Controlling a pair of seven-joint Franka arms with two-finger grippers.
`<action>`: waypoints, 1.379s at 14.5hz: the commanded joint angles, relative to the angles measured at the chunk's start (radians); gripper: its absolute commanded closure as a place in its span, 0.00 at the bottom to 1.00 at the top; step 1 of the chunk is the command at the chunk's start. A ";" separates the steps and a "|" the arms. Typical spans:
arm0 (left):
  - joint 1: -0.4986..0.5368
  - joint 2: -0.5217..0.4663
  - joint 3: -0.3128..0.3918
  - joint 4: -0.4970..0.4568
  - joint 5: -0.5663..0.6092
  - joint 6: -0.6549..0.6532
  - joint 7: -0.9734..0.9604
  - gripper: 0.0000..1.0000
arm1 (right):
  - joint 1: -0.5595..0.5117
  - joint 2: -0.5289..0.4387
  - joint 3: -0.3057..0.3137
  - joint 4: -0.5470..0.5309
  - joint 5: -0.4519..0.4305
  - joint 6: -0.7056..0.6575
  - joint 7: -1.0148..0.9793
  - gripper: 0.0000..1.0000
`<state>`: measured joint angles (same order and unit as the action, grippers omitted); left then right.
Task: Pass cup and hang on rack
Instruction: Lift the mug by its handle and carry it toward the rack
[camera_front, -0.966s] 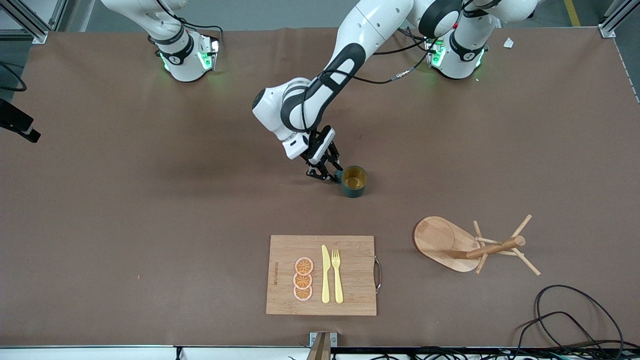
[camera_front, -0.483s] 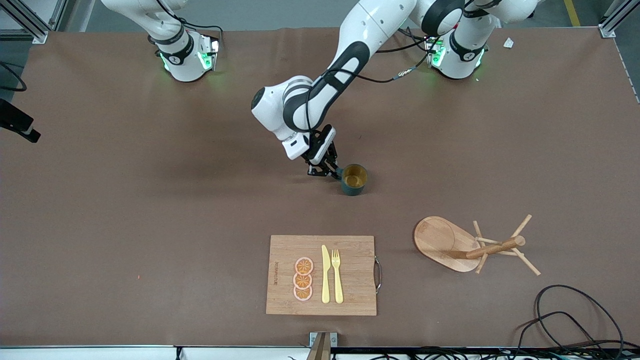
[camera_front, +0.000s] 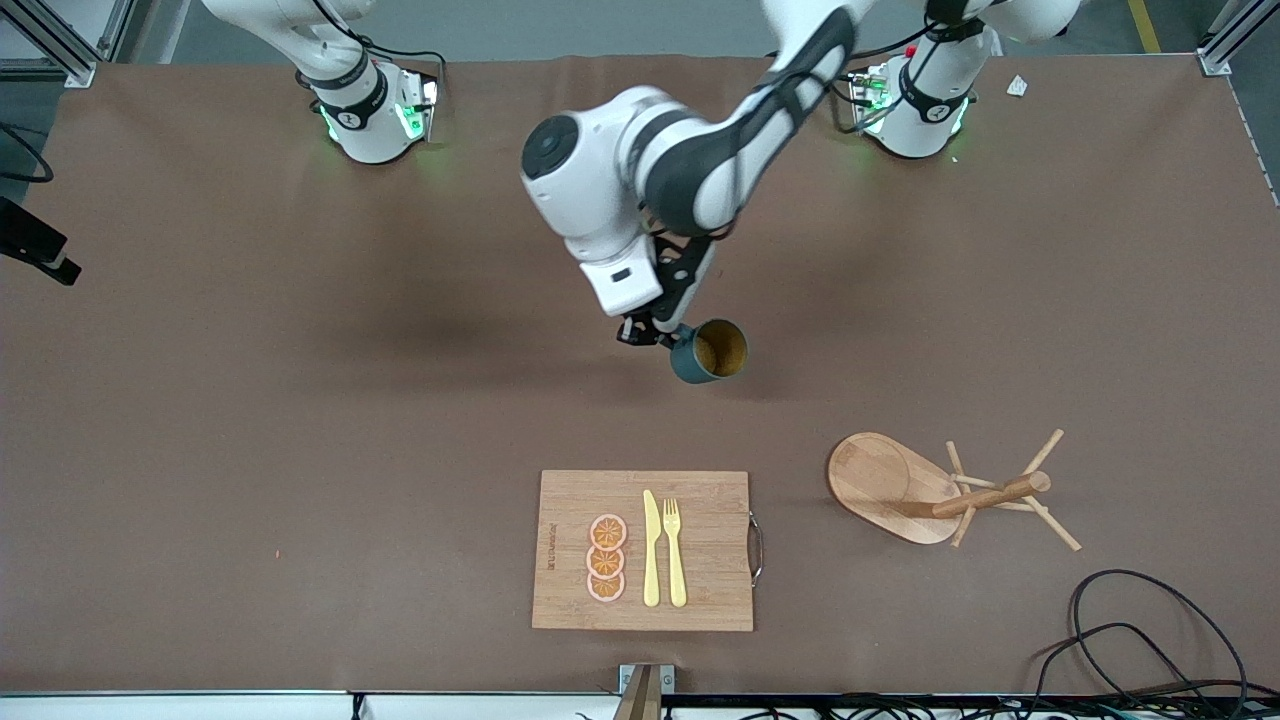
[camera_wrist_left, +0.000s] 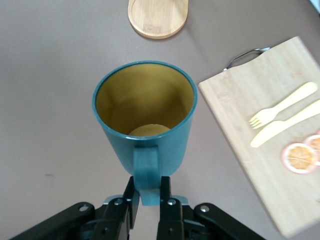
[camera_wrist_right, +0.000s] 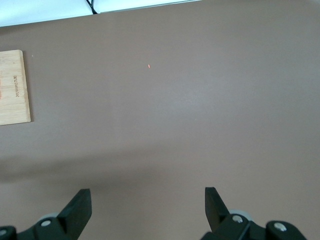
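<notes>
Teal cup (camera_front: 712, 352) now aloft, tilted

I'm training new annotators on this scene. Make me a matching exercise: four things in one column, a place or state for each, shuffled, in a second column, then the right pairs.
Things:
1. cup
2. rack
3. right gripper
4. plastic knife and fork

Places or states:
A. open, over bare table
B. lying on the cutting board, beside the orange slices
C. held by its handle in the left gripper, off the table
D. standing toward the left arm's end of the table, no cup on its pegs

Pairs: 1-C, 2-D, 3-A, 4-B
</notes>
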<state>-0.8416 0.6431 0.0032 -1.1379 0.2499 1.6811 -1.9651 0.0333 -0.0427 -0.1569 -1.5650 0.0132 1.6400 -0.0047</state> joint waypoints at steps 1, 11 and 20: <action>0.091 -0.095 -0.008 -0.039 -0.144 0.002 0.157 1.00 | 0.004 0.003 -0.001 0.013 -0.015 -0.011 -0.004 0.00; 0.381 -0.214 -0.009 -0.037 -0.620 0.052 0.279 1.00 | 0.004 0.003 -0.001 0.011 -0.015 -0.011 -0.004 0.00; 0.587 -0.217 -0.009 -0.039 -1.009 0.040 0.330 1.00 | 0.016 -0.002 0.002 0.002 -0.015 -0.025 -0.006 0.00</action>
<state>-0.2908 0.4449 0.0014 -1.1558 -0.6762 1.7227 -1.6756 0.0376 -0.0427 -0.1535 -1.5644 0.0132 1.6187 -0.0054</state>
